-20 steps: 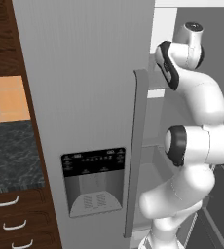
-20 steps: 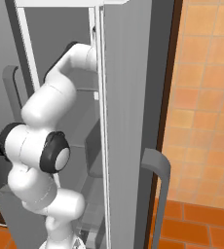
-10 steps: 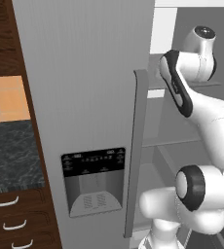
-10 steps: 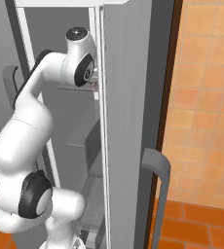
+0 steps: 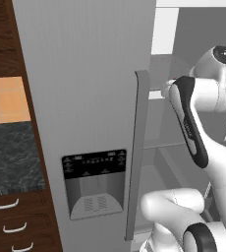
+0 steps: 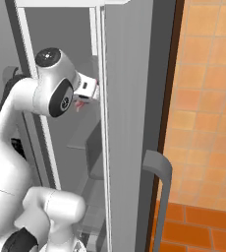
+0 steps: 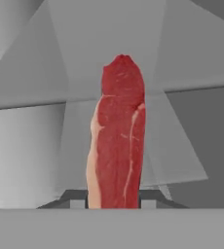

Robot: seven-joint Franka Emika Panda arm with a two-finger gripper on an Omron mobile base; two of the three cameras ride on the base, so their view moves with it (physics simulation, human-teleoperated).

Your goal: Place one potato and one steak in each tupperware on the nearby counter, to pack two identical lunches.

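In my hand view the flat red raw steak slab stands on edge between the two dark fingertips, its lower end hidden behind them at 6 o'clock. From the right base view I catch just a red sliver beside the grey fridge door edge; the gripper is partly hidden there. The black-and-grey marbled counter is cut off at 9 o'clock.
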